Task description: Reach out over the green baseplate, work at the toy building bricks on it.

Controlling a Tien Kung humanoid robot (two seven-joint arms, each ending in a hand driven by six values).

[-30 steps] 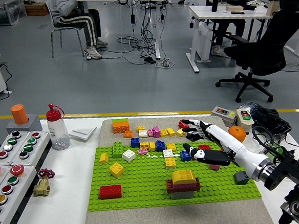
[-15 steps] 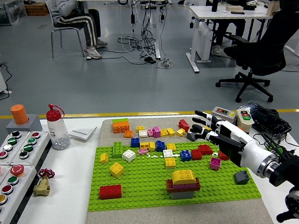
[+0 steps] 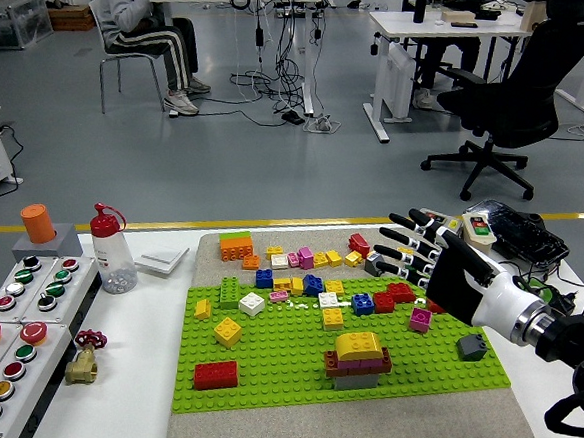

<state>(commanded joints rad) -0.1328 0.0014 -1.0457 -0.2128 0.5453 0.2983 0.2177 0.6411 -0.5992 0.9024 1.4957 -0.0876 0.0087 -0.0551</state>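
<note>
The green baseplate (image 3: 291,371) lies on a grey mat in the middle of the table. On it are a red brick (image 3: 216,374), a yellow brick (image 3: 228,330), a stack of yellow, dark red and grey bricks (image 3: 358,357), a pink brick (image 3: 420,319), a grey brick (image 3: 472,346) and red bricks (image 3: 399,293). Several loose bricks lie along the plate's far edge, among them an orange one (image 3: 236,245). My right hand (image 3: 402,249) hovers above the plate's far right corner with its fingers spread, holding nothing. The left arm is out of view.
A clear bottle with a red cap (image 3: 112,252) and a white pad (image 3: 161,260) stand left of the mat. Button panels (image 3: 14,320), an orange cylinder (image 3: 39,222) and a brass valve (image 3: 83,360) fill the left side. A black plastic-wrapped bundle lies at the far right.
My right hand has lifted off the plate and drawn back to the right, its fingers now spread. The red and pink bricks it covered now show.
</note>
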